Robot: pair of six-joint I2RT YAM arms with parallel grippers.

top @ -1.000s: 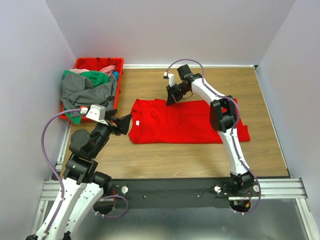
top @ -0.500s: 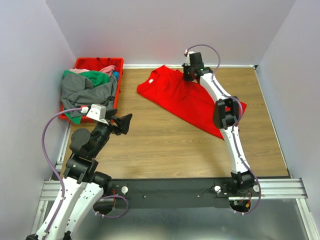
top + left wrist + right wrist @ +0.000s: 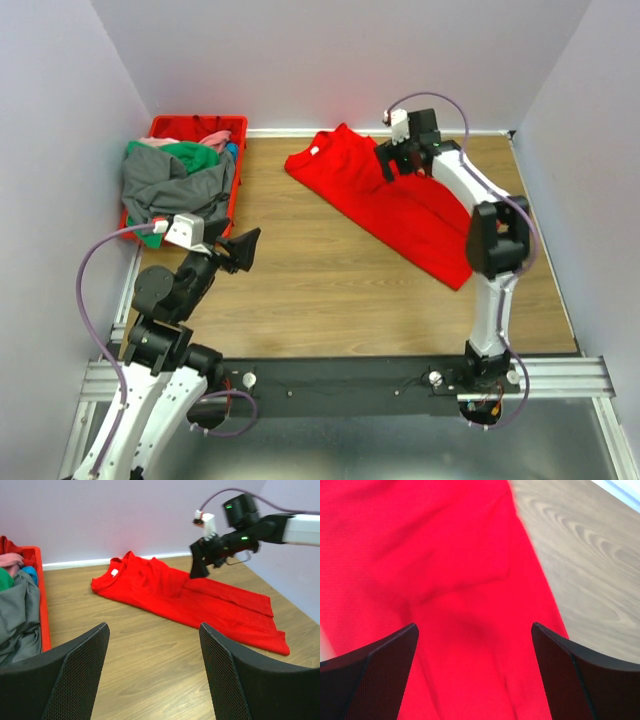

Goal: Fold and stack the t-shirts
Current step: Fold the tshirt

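laying the red t-shirt [image 3: 420, 215] flat, upper middle, looks like your step; right gripper [image 3: 387, 168] and left gripper [image 3: 245, 250] gape empty, so smooth it next.

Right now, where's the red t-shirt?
Top view: the red t-shirt lies spread diagonally on the far right half of the table, collar toward the back wall, under the open right gripper, well right of the red crate.

White left arm [image 3: 135, 430] and right arm [image 3: 487, 310], black joints [image 3: 160, 290] (looping purple cables [image 3: 82, 275]).
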